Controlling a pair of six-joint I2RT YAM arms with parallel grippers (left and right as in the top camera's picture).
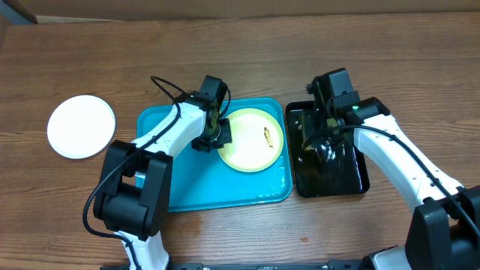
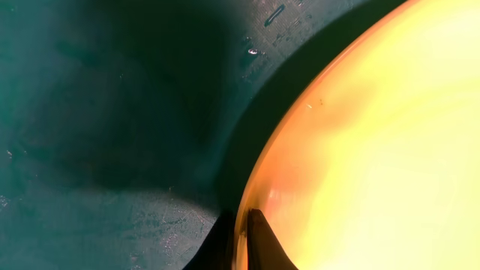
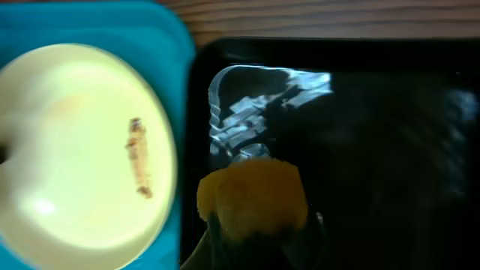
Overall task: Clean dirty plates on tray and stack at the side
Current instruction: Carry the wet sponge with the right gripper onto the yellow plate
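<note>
A pale yellow-green plate point(image 1: 253, 140) lies at the right end of the turquoise tray point(image 1: 187, 180) and has a small dark smear point(image 1: 267, 135) on it. My left gripper point(image 1: 218, 133) is shut on the plate's left rim. In the left wrist view its fingers point(image 2: 244, 241) pinch the rim of the plate point(image 2: 375, 150). My right gripper point(image 1: 321, 144) hovers over the black tray point(image 1: 349, 176). In the right wrist view it point(image 3: 259, 234) is shut on a yellow sponge point(image 3: 253, 193). One white plate point(image 1: 81, 126) lies on the table at the far left. No third plate shows.
The glossy black tray point(image 3: 375, 150) stands right beside the turquoise tray point(image 3: 176, 45) and looks wet. The rest is wooden tabletop point(image 1: 240, 52) on all sides.
</note>
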